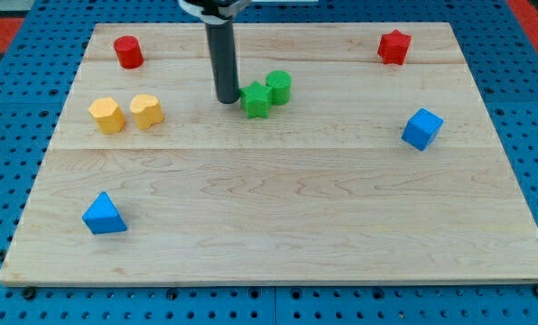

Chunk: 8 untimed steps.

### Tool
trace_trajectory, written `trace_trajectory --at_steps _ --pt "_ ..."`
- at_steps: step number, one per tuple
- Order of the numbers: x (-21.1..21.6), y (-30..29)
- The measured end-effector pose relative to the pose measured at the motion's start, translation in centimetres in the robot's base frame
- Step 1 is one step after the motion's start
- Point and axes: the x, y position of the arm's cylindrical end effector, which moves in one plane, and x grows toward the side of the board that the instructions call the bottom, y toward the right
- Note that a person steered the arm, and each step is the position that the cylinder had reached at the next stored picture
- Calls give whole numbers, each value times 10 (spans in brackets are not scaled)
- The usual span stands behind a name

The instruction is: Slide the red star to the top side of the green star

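Partly cut off: rod top; my tip (227,98) beside green star (256,100).

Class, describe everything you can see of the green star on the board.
The green star is a small, matte, solid-looking block lying flat on the wooden board, above its centre. A green cylinder touches its upper-right side. My tip stands just to its left, close or touching. The red star sits far off, toward the view's top right.

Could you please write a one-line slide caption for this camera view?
My tip rests just left of the green star, while the red star sits far off at the view's top right.
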Motion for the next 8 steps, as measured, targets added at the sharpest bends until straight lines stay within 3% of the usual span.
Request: trace_trajectory --at_steps 2,4,5,7,8 --pt "42 13" --pt "-18 51" --pt "5 76" --pt "-80 242" --pt "-84 315"
